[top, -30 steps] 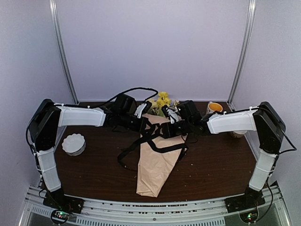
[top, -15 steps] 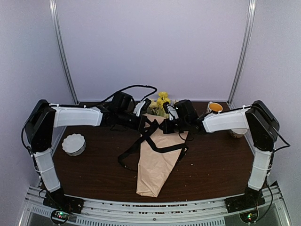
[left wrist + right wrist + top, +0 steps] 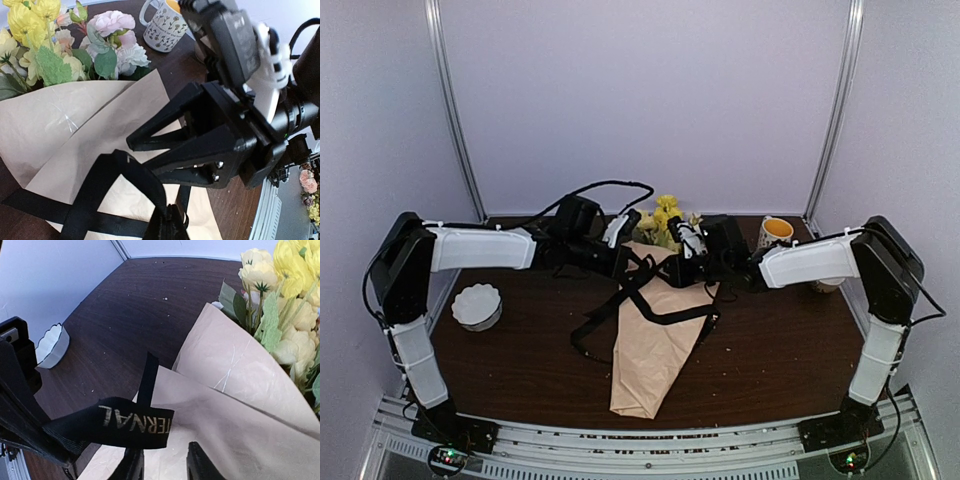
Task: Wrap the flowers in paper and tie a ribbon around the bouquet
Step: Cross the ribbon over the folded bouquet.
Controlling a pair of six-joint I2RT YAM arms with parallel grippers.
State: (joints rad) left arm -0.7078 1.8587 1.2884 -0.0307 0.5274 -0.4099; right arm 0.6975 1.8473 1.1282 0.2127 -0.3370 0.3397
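— Table [image 3: 520, 370] in dark wood, and on it we see the bouquet [image 3: 650, 350]: a cone of the paper [image 3: 75, 125], with its point toward the near edge and its wide end toward the back wall.
— We agree. The flowers [image 3: 665, 213] show above that wide end, yellow, cream and pink, with green leaves.
— The ribbon [image 3: 132, 427] crosses the upper half of the cone in black bands. One loose loop lies on the wood to the left of it.
— Grippers next. We see the left gripper [image 3: 169, 227] closed tight on a fold of the ribbon, by the cone's upper left edge.
— The right gripper [image 3: 162, 465] hangs over the paper with its fingers part way apart. Paper shows in the gap, and we see nothing clamped there. A lettered loop of ribbon lies just ahead of the tips, but we cannot tell whether it touches them.
— Smaller things: a flowered mug [image 3: 775, 229] at the back right, near the flowers, and a white scalloped dish [image 3: 477, 305] at the left, well apart from the bouquet.
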